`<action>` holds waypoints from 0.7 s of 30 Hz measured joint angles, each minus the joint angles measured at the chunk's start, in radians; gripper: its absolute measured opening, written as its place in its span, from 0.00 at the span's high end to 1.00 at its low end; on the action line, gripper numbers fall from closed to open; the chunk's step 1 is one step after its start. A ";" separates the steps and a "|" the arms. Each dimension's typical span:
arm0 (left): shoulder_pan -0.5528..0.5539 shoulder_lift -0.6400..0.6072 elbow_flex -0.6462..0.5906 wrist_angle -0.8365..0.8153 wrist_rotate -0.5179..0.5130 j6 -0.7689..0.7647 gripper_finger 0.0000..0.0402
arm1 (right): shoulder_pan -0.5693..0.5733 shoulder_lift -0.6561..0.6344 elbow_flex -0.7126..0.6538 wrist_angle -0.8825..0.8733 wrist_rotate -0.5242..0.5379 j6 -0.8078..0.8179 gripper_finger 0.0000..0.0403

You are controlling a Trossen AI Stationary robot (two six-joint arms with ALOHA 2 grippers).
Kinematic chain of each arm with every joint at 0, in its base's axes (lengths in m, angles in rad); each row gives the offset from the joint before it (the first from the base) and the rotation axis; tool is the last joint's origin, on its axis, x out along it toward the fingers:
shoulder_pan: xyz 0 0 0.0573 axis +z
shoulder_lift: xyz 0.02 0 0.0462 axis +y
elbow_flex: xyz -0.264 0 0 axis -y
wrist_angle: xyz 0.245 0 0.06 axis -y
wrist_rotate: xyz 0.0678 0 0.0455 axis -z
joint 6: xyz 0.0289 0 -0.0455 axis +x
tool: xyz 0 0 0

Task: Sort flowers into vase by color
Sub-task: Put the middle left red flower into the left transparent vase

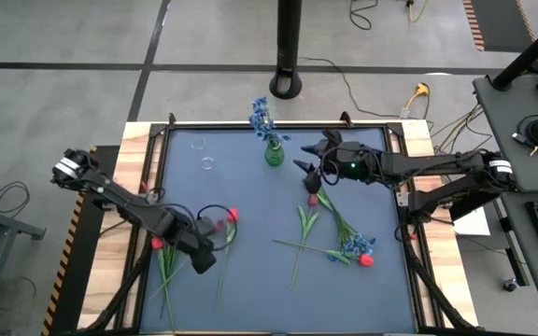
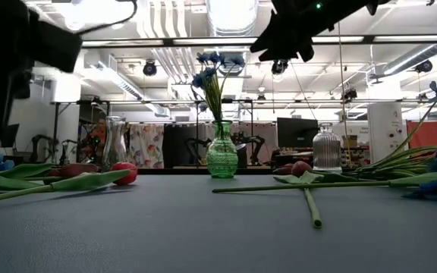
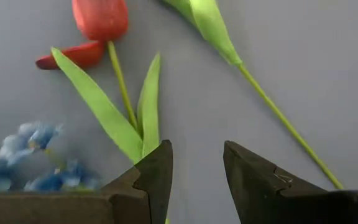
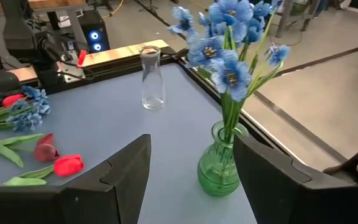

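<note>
A green glass vase stands near the far edge and holds blue flowers by their stems. My right gripper hovers open just right of the vase, raised above the table. My left gripper points down, open, over the near-left flowers. Below it lie a red tulip with green leaves, a blue sprig and another green stem. More flowers lie flat on the mat at the right.
Two clear glass vases stand at the far left and far right of the mat; one clear vase also shows in the right wrist view. A black pole base stands beyond the far edge. Bare mat lies between the two flower groups.
</note>
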 joint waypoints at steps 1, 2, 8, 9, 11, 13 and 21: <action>-0.010 0.026 0.032 -0.049 -0.002 -0.012 0.68 | 0.006 0.000 0.000 0.000 0.001 0.002 0.46; -0.021 0.055 0.059 -0.101 -0.003 -0.022 0.68 | 0.013 0.000 0.000 0.000 0.002 0.002 0.46; -0.061 0.197 0.124 -0.210 0.029 -0.077 0.64 | 0.053 -0.001 0.000 -0.001 0.001 0.002 0.46; -0.065 0.215 0.122 -0.204 0.033 -0.078 0.62 | 0.059 -0.002 0.000 0.000 0.002 0.002 0.46; -0.066 0.244 0.122 -0.205 0.032 -0.079 0.57 | 0.069 -0.002 0.000 -0.001 0.002 0.002 0.46; -0.066 0.271 0.121 -0.209 0.028 -0.080 0.53 | 0.081 -0.002 0.000 -0.001 0.002 0.002 0.46; -0.066 0.336 0.120 -0.184 0.005 -0.077 0.48 | 0.118 -0.002 0.000 -0.005 0.018 0.002 0.46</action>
